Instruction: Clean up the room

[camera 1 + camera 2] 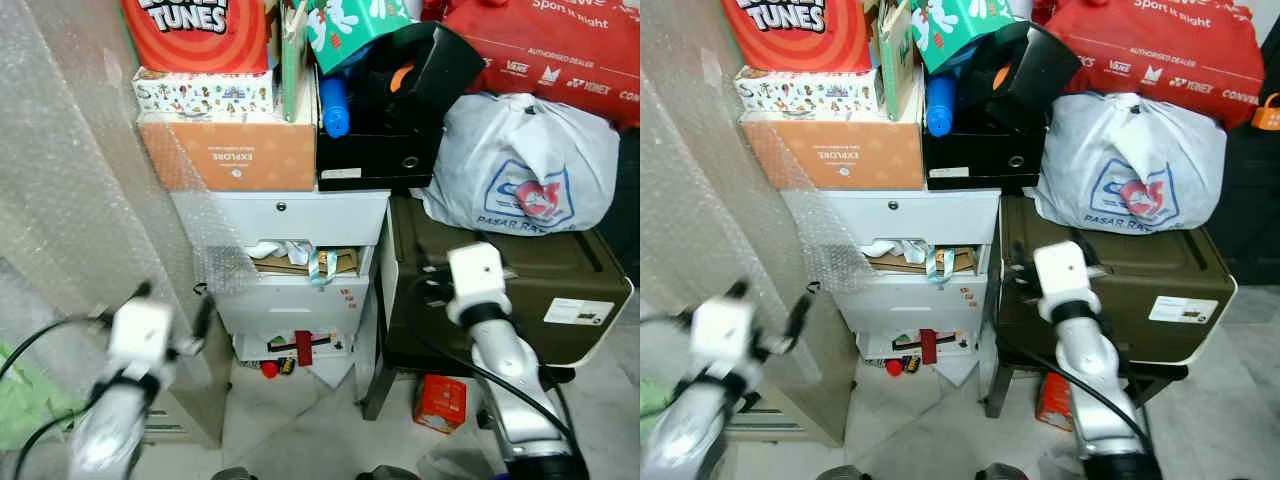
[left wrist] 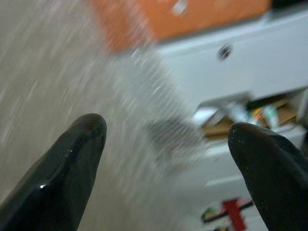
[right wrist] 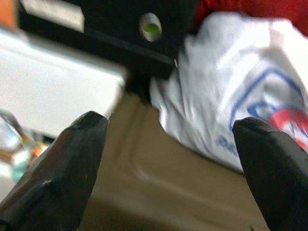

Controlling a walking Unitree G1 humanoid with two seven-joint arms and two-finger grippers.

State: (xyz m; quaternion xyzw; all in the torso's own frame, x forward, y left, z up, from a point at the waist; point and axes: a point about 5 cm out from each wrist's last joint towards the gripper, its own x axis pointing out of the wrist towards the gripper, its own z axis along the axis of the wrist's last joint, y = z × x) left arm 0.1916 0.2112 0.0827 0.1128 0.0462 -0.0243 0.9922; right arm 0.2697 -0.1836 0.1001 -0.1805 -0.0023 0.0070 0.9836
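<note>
Bubble wrap [image 1: 70, 190], at 9 o'clock: light, soft, crushable; take its hanging edge. Left gripper [image 2: 166, 159] and right gripper [image 3: 168, 159]: fingers apart, empty.

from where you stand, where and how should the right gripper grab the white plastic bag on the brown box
Probably the bunched, gathered top of the white plastic bag, coming from the front and slightly above. The bag sits slumped on the brown box, its sides smooth and bulging, so the crumpled top gives the fingers something to pinch. The right gripper, open, already faces it.
</note>
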